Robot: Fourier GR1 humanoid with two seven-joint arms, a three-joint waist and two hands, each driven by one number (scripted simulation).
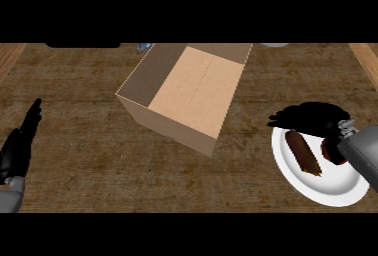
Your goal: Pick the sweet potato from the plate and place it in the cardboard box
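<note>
Fingers [282,120] of the right hand [314,116] are curled, grasping nothing, just over the far end of the sweet potato [303,152], which lies on the white plate [328,192]. Further left on the worktop [88,165] stands the open cardboard box [188,92]. The left hand [18,147] rests straight-fingered at the left edge.

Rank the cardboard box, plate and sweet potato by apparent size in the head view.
1. cardboard box, clearly the largest
2. plate, though part of it is covered
3. sweet potato, smallest

No two look alike in size.

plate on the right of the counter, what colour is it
The plate is plain white; the head view shows it best.
</note>
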